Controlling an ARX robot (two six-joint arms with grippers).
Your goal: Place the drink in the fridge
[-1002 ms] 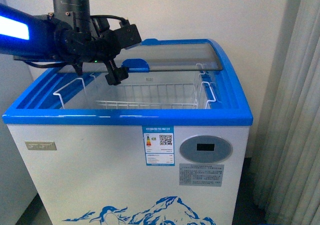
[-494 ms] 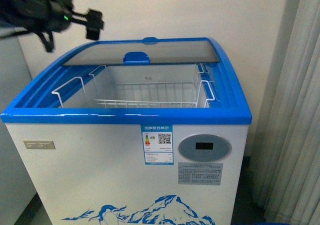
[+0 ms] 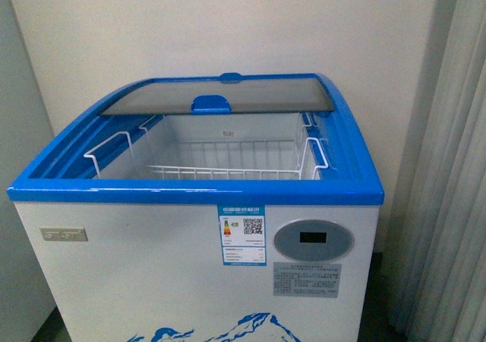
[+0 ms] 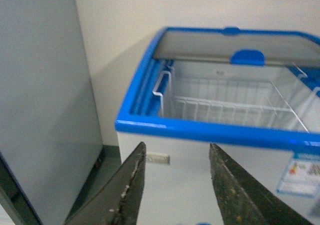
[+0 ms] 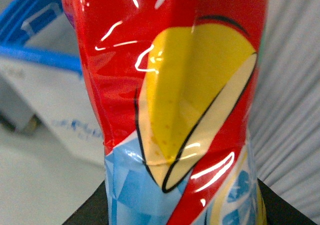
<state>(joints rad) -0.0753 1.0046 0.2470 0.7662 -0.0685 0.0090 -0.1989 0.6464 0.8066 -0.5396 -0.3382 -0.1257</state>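
Note:
The fridge stands straight ahead in the front view, white with a blue rim. Its curved glass lid is slid to the back, leaving the top open over a white wire basket. Neither arm shows in the front view. My left gripper is open and holds nothing; it hangs in front of the fridge, near its left front corner. The drink, red with a yellow-and-blue label, fills the right wrist view, and my right gripper is shut on its lower part. Its cap is out of view.
A plain grey cabinet stands close to the fridge's left side, with a narrow gap of floor between them. A pale curtain hangs to the right of the fridge. The wall runs right behind it.
The left arm, which hung over the fridge's left rear a second ago, rose up and to the left and has left the front view. The fridge's opening now shows unobstructed.

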